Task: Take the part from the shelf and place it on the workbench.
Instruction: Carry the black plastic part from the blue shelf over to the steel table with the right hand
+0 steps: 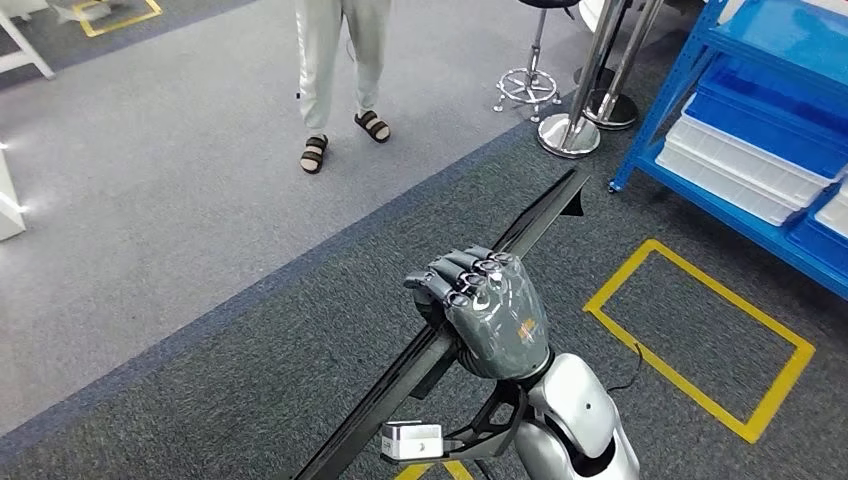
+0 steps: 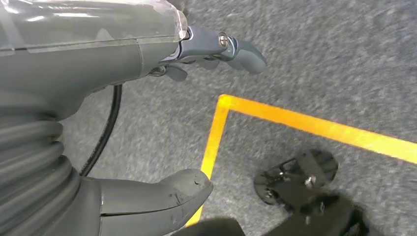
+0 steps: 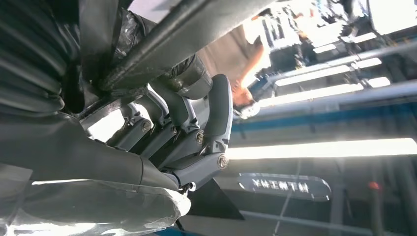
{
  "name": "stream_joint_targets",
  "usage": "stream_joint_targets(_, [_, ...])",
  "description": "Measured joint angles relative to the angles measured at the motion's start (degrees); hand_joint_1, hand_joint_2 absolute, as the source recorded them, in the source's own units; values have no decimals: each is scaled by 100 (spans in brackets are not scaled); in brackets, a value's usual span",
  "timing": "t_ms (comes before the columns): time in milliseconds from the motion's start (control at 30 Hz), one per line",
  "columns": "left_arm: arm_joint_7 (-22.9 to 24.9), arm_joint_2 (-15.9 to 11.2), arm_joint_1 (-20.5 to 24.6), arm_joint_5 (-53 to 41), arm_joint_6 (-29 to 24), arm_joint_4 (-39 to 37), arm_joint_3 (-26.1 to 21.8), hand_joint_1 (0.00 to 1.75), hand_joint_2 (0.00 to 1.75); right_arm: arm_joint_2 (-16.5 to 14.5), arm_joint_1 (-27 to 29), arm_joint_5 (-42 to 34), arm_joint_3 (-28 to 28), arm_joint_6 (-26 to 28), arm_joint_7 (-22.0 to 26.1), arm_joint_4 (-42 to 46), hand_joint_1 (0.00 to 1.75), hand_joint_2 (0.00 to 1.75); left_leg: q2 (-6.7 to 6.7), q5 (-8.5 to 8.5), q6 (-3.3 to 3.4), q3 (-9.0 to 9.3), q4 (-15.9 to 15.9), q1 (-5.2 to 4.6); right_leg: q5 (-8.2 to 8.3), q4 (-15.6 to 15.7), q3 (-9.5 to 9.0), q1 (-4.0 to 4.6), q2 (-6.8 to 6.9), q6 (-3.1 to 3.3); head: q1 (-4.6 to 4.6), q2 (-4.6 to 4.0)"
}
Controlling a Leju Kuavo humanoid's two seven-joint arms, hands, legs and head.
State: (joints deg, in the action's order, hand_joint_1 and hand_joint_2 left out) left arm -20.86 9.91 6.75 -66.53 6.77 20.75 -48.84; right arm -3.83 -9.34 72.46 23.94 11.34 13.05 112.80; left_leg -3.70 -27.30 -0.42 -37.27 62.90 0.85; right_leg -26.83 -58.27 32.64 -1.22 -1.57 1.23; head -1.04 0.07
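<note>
Head view: the right hand point(image 1: 487, 312) grips a long, narrow black part point(image 1: 445, 345), fingers curled over its top edge near mid-length. The part's long axis runs diagonally, its far end pointing forward and right toward the blue shelf point(image 1: 757, 130), its near end passing out of the frame below; it is carried above the floor, clear of any surface. The floor is dark grey carpet point(image 1: 250, 400) meeting a lighter grey strip, with a yellow taped rectangle point(image 1: 700, 335) beside the shelf. White bins point(image 1: 740, 170) lie on the shelf. A person point(image 1: 343, 75) in sandals stands ahead, near a stool base point(image 1: 527, 85). Right wrist view: the fingers point(image 3: 196, 142) wrap the dark bar point(image 3: 187, 34) from below. Left wrist view: the left hand point(image 2: 147, 123) hangs over carpet and yellow tape point(image 2: 314, 125), thumb and fingers apart, holding nothing.
</note>
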Motion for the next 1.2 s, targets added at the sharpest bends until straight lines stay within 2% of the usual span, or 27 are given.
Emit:
stream_joint_targets(33, [7,4,1,-3,4,5,5,0,175,1,24,-2,-2,9,0,8,175,175,176,-171,-24,-170,342,-5,-11,4,-14,10,91,22,1,0])
stream_joint_targets(67, [11,4,2,-6,6,9,7,0,175,2,49,-3,-4,13,0,13,175,175,267,-328,-44,-357,707,5,-23,-2,-18,19,191,35,1,0])
stream_joint_targets(100, [12,2,-2,-10,9,13,8,0,175,3,74,-3,-7,13,0,15,175,175,312,-413,-63,-499,983,17,-38,-12,-20,26,289,39,1,0])
stream_joint_targets(133, [12,-2,-13,-16,14,15,9,0,175,3,91,-3,-9,13,-1,16,175,175,334,-388,-76,-538,1060,26,-55,-21,-22,29,380,36,1,0])
stream_joint_targets(167, [11,-11,-29,-27,22,15,14,0,175,3,101,-2,-9,13,-2,17,175,175,359,-266,-83,-463,922,35,-74,-32,-29,29,465,26,1,0])
stream_joint_targets(200, [11,-23,-45,-38,30,15,22,0,175,3,108,1,-10,13,-5,19,175,175,410,-77,-82,-280,591,41,-96,-42,-44,27,545,12,2,0])
stream_joint_targets(267, [3,-46,-56,-52,39,15,46,0,175,5,118,10,-10,13,-15,31,175,175,626,170,-37,109,-135,15,-143,-63,-76,49,677,-39,1,0])
stream_joint_targets(333, [-7,-53,-53,-42,40,16,71,0,175,11,123,22,-14,10,-31,53,175,175,717,198,38,238,-405,-24,-167,-64,-97,83,776,-101,1,1])
stream_joint_targets(400, [-11,-50,-60,-18,40,17,89,0,175,24,127,55,-20,-11,-59,81,175,175,590,219,113,228,-420,-27,-177,-45,-120,90,863,-161,1,1])
stream_joint_targets(433, [-15,-37,-66,-5,40,17,97,0,175,32,128,85,-28,-30,-75,101,175,175,527,235,148,236,-446,-20,-216,-73,-127,79,816,-194,0,1])
stream_joint_targets(500, [-24,4,-54,8,45,16,118,0,175,54,134,157,-57,-63,-103,158,175,175,405,272,222,256,-495,5,-461,-431,10,46,532,-238,-1,0])
stream_joint_targets(533, [-30,32,-43,10,49,15,129,0,175,70,147,185,-81,-72,-111,179,175,175,342,279,245,254,-501,0,-646,-783,171,38,350,-248,-1,0])
stream_joint_targets(567, [-34,57,-30,10,52,15,138,0,175,89,165,202,-105,-76,-115,193,175,175,275,283,265,250,-498,-6,-818,-1177,372,39,242,-250,-1,0])
stream_joint_targets(600, [-38,81,-27,10,55,15,144,0,175,108,187,212,-129,-78,-120,197,175,175,198,284,275,247,-494,-15,-916,-1497,547,44,193,-250,-1,0])
stream_joint_targets(633, [-40,99,-34,10,55,15,145,0,175,124,208,216,-150,-79,-126,203,175,175,119,284,281,246,-487,-26,-902,-1643,649,48,170,-245,-1,0])
stream_joint_targets(667, [-40,114,-42,10,55,15,146,0,175,136,222,216,-165,-78,-130,215,175,175,33,283,284,247,-477,-35,-766,-1560,644,50,151,-229,-1,0])
stream_joint_targets(700, [-40,123,-47,10,55,15,146,0,175,144,229,219,-174,-78,-135,233,175,175,-54,282,282,250,-468,-42,-546,-1275,540,51,112,-203,-1,0])
stream_joint_targets(767, [-40,147,-43,9,52,15,149,0,175,158,237,236,-193,-76,-150,278,175,175,-215,279,269,242,-447,-53,-148,-501,226,46,-140,-139,0,0])
stream_joint_targets(833, [-41,164,-35,14,43,15,154,0,175,173,263,278,-230,-76,-173,326,175,175,-350,288,218,208,-438,-43,-32,-115,68,56,-302,-113,-1,0])
stream_joint_targets(900, [-48,166,-45,32,35,15,156,0,175,188,293,322,-279,-76,-190,370,175,175,-470,306,142,181,-457,-27,-24,-57,35,62,-203,-99,-2,0])
stream_joint_targets(933, [-54,164,-61,46,32,15,157,0,175,193,301,340,-300,-79,-195,388,175,175,-423,296,114,174,-441,-31,-8,-13,1,51,-137,-80,-2,0])
stream_joint_targets(1000, [-65,160,-75,81,25,15,157,0,175,203,329,379,-347,-86,-199,440,175,175,-101,114,56,48,-155,-48,21,79,-73,24,28,-25,-1,1])
stream_joint_targets(1033, [-70,160,-72,99,22,15,157,0,175,208,350,400,-377,-93,-202,464,175,175,106,-58,27,-91,151,-39,18,94,-95,33,120,-6,-1,1])
stream_joint_targets(1100, [-77,163,-60,128,22,15,157,0,175,218,400,429,-441,-100,-204,493,175,175,295,-382,-42,-439,853,3,-4,90,-103,46,306,18,-1,0])
stream_joint_targets(1133, [-79,165,-67,144,23,15,157,0,175,220,420,438,-469,-103,-205,497,175,175,324,-420,-72,-530,1037,27,-18,83,-105,46,394,12,-1,0])
stream_joint_targets(1167, [-81,166,-79,159,27,15,157,0,175,221,435,444,-492,-103,-205,503,175,175,350,-353,-99,-516,1018,49,-36,73,-108,40,475,-2,-1,0])
stream_joint_targets(1200, [-85,166,-91,178,31,15,157,0,175,221,443,449,-518,-103,-205,516,175,175,397,-191,-120,-378,768,69,-59,54,-116,30,553,-25,-1,0])
